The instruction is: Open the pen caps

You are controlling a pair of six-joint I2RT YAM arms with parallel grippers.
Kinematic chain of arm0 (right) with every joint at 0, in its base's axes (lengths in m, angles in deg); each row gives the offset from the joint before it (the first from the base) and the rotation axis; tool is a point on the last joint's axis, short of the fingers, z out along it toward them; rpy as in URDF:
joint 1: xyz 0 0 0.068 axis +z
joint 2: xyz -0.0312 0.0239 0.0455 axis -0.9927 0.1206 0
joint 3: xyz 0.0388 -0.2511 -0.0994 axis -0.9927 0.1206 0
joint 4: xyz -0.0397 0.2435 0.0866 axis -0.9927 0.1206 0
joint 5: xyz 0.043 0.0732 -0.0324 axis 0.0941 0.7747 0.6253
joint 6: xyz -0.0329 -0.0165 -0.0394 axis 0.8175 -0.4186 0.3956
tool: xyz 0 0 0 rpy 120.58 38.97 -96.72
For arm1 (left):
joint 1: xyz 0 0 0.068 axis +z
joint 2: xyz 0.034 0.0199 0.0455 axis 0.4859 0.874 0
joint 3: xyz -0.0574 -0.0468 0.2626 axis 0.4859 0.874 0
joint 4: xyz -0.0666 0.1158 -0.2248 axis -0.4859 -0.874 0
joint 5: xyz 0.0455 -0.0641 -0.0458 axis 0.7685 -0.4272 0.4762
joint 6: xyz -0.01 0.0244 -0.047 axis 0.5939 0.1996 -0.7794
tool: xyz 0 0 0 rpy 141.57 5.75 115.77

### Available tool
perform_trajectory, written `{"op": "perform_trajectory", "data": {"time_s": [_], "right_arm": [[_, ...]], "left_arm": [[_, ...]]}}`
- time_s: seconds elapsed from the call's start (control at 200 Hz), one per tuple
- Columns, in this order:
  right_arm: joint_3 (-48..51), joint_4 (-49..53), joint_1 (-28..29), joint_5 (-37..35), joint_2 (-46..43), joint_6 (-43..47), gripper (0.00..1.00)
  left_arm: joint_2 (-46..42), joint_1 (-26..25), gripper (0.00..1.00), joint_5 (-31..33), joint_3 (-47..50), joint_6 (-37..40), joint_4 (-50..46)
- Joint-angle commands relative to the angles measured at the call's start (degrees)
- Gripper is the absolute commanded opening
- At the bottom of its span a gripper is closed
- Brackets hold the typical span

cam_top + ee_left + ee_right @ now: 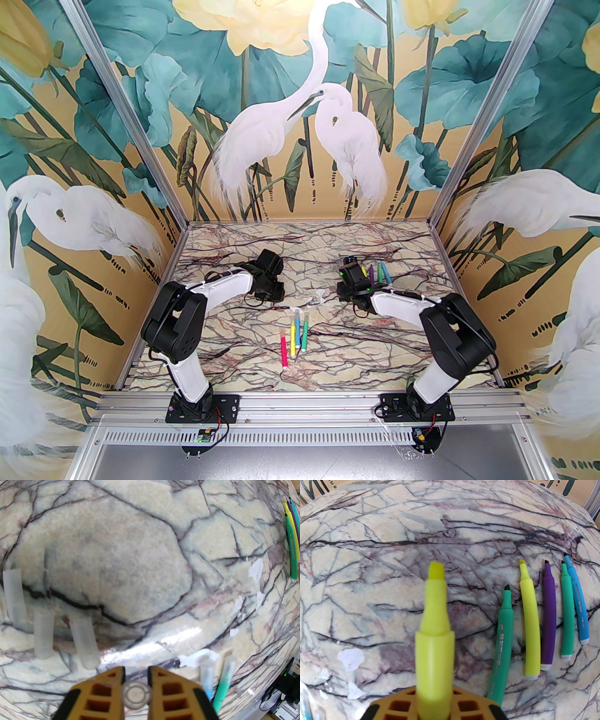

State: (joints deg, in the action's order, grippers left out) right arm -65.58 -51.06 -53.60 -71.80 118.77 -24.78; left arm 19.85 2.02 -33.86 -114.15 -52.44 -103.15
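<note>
Left gripper [136, 671] is pinched on a clear pen cap [136, 694], which shows end-on as a ring between the orange fingers [110, 686]. At ten o'clock from it in the left wrist view, three loose caps [43, 634] lie on the marbled worktop [121, 557], roughly parallel and apart from one another. At four o'clock, just beside the gripper, a blue pen [208, 691] and a green pen [222, 691] lie side by side, each with its cap on.

Right gripper [434, 699] is clamped around a yellow highlighter [434, 625], whose bare chisel tip points to twelve o'clock. At two o'clock from it, five uncapped pens [549, 618] lie in a row on the worktop: green, yellow, purple, green and blue, with all tips toward twelve o'clock.

In the top view the two grippers sit well apart, the left at nine o'clock and the right at three. Toward six o'clock between them lies a pink pen [284, 349] with three other pens just beside it. Small whitish shapes [318, 295] above that group may be caps, but they are too small to tell.
</note>
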Motion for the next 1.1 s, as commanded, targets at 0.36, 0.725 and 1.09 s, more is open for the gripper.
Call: {"op": "perform_trajectory", "data": {"time_s": [0.36,0.725,1.09], "right_arm": [[-3.56,2.91,-1.52,-2.03,4.99,-2.40,0.08],[-4.01,4.29,-1.84,-2.91,6.67,-2.49,0.16],[-3.76,4.78,-1.89,-3.38,6.11,-2.69,0.30]], "left_arm": [[3.96,-0.20,0.15,3.11,-2.94,1.15,-2.49],[4.92,-0.46,0.20,3.44,-3.58,1.19,-3.00],[5.30,-0.82,0.26,3.76,-3.75,1.25,-3.05]]}}
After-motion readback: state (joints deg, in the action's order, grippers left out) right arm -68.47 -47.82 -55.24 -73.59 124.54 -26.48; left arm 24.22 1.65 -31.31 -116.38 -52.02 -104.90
